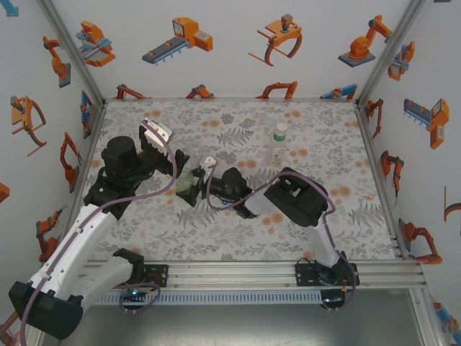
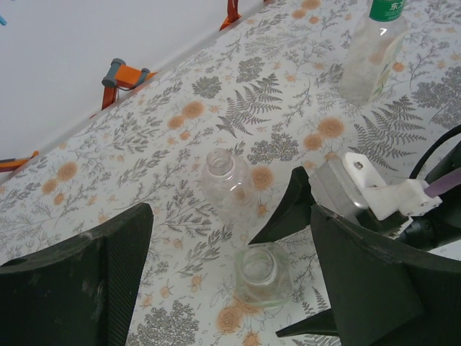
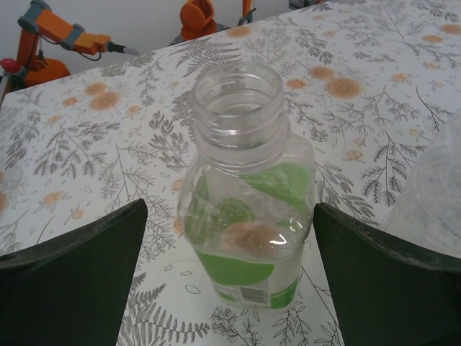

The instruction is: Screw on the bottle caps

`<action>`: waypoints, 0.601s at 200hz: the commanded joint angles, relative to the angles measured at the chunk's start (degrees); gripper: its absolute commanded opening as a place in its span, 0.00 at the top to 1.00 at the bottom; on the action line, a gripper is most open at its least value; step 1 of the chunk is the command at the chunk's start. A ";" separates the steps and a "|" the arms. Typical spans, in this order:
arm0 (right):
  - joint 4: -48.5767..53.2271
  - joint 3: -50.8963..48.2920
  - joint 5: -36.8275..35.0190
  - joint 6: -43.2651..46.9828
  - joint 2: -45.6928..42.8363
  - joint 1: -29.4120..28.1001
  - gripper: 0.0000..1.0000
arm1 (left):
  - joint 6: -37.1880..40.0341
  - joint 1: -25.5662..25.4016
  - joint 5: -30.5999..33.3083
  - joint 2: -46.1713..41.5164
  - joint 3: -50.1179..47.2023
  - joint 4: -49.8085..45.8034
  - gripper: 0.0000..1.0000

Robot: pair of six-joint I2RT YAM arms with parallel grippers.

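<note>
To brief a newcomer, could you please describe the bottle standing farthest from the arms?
On the flowered table, look toward the far edge, right of centre. A bottle stands upright there alone; unlike the two open-necked bottles nearer the middle, it wears a green band near its top.

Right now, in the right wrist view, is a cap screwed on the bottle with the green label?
No, the green-labelled bottle stands with its threaded mouth bare and open, no cap on it.
</note>
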State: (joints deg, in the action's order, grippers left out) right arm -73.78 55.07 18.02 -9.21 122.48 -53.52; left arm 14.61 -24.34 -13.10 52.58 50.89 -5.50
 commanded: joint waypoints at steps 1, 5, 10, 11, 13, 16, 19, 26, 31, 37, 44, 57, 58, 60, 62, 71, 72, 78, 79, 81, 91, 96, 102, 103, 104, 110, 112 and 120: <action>-3.39 2.43 -4.58 -1.72 1.29 -0.74 0.14 | -0.14 0.20 -1.04 -0.27 -0.11 1.15 0.18; -3.43 2.63 -5.42 -1.70 1.52 -0.93 0.14 | -0.06 0.20 -1.11 -0.22 -0.09 1.14 0.18; -3.44 3.03 -5.93 -1.63 1.83 -1.17 0.14 | -0.10 0.23 -1.15 -0.28 -0.10 1.11 0.18; -3.41 3.07 -6.00 -1.66 1.90 -1.16 0.14 | -0.06 0.24 -1.19 -0.24 -0.10 1.11 0.18; -3.40 3.21 -5.99 -1.61 1.96 -1.22 0.14 | -0.10 0.19 -1.19 -0.27 -0.09 1.04 0.18; -3.43 3.45 -6.05 -1.54 2.15 -1.30 0.14 | -0.11 0.18 -1.26 -0.24 -0.03 1.09 0.18; -3.44 3.66 -6.14 -1.51 2.32 -1.36 0.15 | -0.09 0.21 -1.30 -0.28 -0.04 1.10 0.18; -3.43 4.05 -6.39 -1.64 2.67 -1.43 0.15 | -0.03 0.25 -1.31 -0.24 -0.01 1.02 0.18; -3.47 4.36 -6.35 -1.52 2.91 -1.49 0.15 | -0.03 0.22 -1.36 -0.28 -0.03 1.01 0.18; -3.48 4.58 -6.25 -1.53 3.16 -1.45 0.16 | 0.10 0.25 -1.34 -0.30 -0.03 1.01 0.18; -3.48 4.87 -6.37 -1.43 3.47 -1.48 0.17 | 0.07 0.19 -1.34 -0.35 -0.09 0.99 0.18; -3.39 5.26 -6.38 -0.82 3.95 -1.48 0.18 | 0.07 0.22 -1.31 -0.41 -0.09 1.01 0.18; -3.43 5.28 -6.40 -0.77 3.98 -1.49 0.18 | 0.07 0.24 -1.35 -0.39 -0.09 1.01 0.18; -3.40 5.31 -6.41 -0.69 3.99 -1.50 0.18 | 0.07 0.21 -1.34 -0.38 -0.09 1.01 0.18; -3.39 5.38 -6.42 -0.69 4.06 -1.50 0.19 | 0.07 0.24 -1.38 -0.37 -0.09 1.06 0.18; -3.18 5.51 -6.38 -0.36 4.18 -1.49 0.20 | 0.06 0.20 -1.42 -0.40 -0.09 0.98 0.18; -3.11 5.54 -6.35 -0.32 4.18 -1.50 0.21 | 0.06 0.23 -1.41 -0.43 -0.09 1.00 0.18; -2.84 5.66 -6.21 -0.14 4.18 -1.50 0.22 | 0.07 0.18 -1.40 -0.41 -0.09 1.01 0.18; -2.81 5.66 -6.18 -0.12 4.18 -1.46 0.22 | 0.07 0.22 -1.40 -0.39 -0.09 1.06 0.18; -2.76 5.69 -6.16 0.00 4.18 -1.49 0.23 | 0.07 0.22 -1.40 -0.40 -0.09 1.02 0.18; -2.46 5.65 -5.98 0.31 4.11 -1.50 0.25 | 0.08 0.22 -1.44 -0.46 -0.09 0.99 0.18; -2.38 5.64 -5.98 0.34 4.09 -1.47 0.26 | 0.18 0.17 -1.50 -0.39 -0.09 1.00 0.18; -2.34 5.57 -5.98 0.48 4.04 -1.50 0.28 | 0.09 0.23 -1.56 -0.37 -0.09 0.99 0.18; -2.34 5.57 -5.98 0.48 4.04 -1.50 0.28 | 0.08 0.20 -1.57 -0.41 -0.09 1.00 0.18; -2.34 5.57 -5.98 0.54 4.02 -1.50 0.28 | 0.07 0.23 -1.53 -0.39 -0.09 1.01 0.18; -2.34 5.45 -5.98 0.62 4.03 -1.45 0.30 | 0.11 0.23 -1.53 -0.43 -0.09 1.01 0.18; -2.34 5.43 -5.98 0.67 3.93 -1.48 0.31 | 0.08 0.25 -1.50 -0.41 -0.09 1.01 0.18; -2.26 5.31 -5.91 0.75 3.85 -1.47 0.33 | 0.07 0.17 -1.59 -0.45 -0.09 1.02 0.18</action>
State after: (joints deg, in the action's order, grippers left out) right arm -74.37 59.00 12.34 -9.15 126.15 -54.78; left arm 14.61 -24.34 -13.34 52.58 50.89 -5.50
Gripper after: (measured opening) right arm 0.703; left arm 0.823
